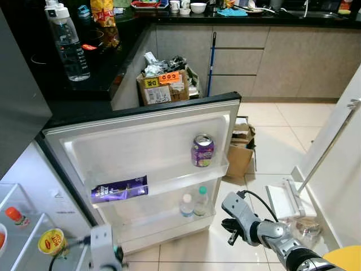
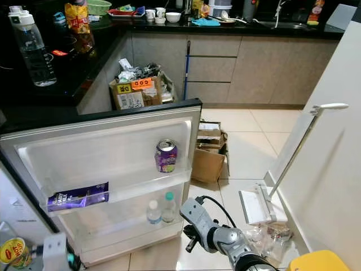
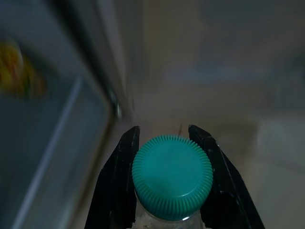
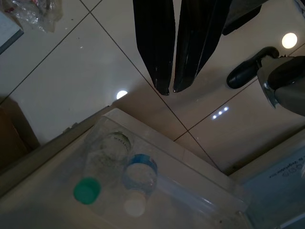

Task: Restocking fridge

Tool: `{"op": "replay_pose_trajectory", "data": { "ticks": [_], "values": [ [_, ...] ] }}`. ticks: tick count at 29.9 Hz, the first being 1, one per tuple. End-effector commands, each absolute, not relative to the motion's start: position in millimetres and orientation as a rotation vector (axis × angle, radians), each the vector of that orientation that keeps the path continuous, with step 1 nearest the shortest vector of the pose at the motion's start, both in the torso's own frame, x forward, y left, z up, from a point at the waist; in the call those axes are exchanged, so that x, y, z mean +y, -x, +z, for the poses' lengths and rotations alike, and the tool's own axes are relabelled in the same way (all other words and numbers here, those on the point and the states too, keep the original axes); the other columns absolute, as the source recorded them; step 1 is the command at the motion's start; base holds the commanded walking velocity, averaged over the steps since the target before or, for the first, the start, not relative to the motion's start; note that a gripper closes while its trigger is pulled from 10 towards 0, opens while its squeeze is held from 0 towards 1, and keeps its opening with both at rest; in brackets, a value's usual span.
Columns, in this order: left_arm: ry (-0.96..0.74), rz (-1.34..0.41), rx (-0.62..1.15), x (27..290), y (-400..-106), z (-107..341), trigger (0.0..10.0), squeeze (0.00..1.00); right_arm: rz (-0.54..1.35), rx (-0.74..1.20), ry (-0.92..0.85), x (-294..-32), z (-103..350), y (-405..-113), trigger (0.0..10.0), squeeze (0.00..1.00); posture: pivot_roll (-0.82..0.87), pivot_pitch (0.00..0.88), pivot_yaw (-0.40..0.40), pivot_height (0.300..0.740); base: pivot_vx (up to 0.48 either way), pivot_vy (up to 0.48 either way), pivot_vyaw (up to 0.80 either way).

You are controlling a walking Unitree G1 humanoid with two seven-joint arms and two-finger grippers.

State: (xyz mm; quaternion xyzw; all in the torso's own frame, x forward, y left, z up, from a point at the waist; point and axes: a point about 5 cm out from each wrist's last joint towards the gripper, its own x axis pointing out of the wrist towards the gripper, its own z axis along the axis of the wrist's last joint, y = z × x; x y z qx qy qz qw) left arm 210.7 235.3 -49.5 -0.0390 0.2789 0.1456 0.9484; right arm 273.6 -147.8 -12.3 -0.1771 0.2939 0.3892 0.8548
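A: Closest in, what is the left gripper (image 3: pixel 172 157) doing?

B: Its two black fingers are clamped on a clear plastic bottle with a ribbed teal screw cap (image 3: pixel 172 175), low beside the open fridge. The background there is blurred.

A: And the right gripper (image 4: pixel 169 88)?

B: Fingers pressed together, empty, hanging over the glossy pale floor tiles (image 1: pixel 282 152) just beyond the door's edge.

A: The door itself?

B: A white moulded plastic fridge door (image 1: pixel 141 147), swung wide open. Its lower shelf holds two small clear bottles side by side, one with a green cap (image 1: pixel 201 200), one with a white cap and blue label (image 1: pixel 186 205). On the upper shelf a purple drinks can (image 1: pixel 202 150) stands upright, and a flat purple wrapped bar (image 1: pixel 119 189) lies on its side.

A: Inside the fridge?

B: A round yellow-lidded tin (image 1: pixel 52 241) on a clear shelf.

A: Further off?

B: A crumpled brown cardboard box (image 1: pixel 240 152) on the tiles, then a fuller carton of rubbish (image 1: pixel 166 82), and a tall clear water bottle (image 1: pixel 66 40) on the black counter.
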Motion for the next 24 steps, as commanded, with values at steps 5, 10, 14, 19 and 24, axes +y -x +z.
{"op": "replay_pose_trajectory", "data": {
  "ticks": [5, 10, 14, 19, 24],
  "values": [
    [0.105, 0.193, 0.344, 244.9, -248.5, -13.4, 10.0, 0.00, 0.839, 0.556, 0.219, -143.0, -5.9, -274.9, 10.0, 0.00, -0.11, 0.000, -0.013, 0.740, 0.000, 0.000, 0.00],
    [0.187, 0.067, 0.304, 234.4, -256.4, -8.3, 10.0, 0.00, 0.864, 0.525, 0.176, -141.9, -1.5, -276.4, 10.0, 0.00, -0.12, 0.000, -0.011, 0.740, 0.000, 0.000, 0.00],
    [0.254, -0.061, 0.262, 221.7, -256.5, -7.2, 10.0, 0.00, 0.866, 0.513, 0.149, -143.1, -0.1, -276.2, 10.0, 0.00, -0.12, 0.000, -0.011, 0.740, 0.000, 0.000, 0.00],
    [0.236, -0.143, 0.282, 212.7, -250.5, -12.4, 10.0, 0.00, 0.881, 0.518, 0.135, -144.2, -1.3, -273.3, 10.0, 0.00, -0.12, 0.000, -0.011, 0.740, 0.000, 0.000, 0.00],
    [0.186, -0.171, 0.316, 209.5, -241.5, -19.5, 10.0, 0.00, 0.909, 0.533, 0.139, -141.2, -5.6, -267.5, 10.0, 0.00, -0.12, 0.000, -0.008, 0.735, 0.000, 0.000, 0.00]
  ]
}}
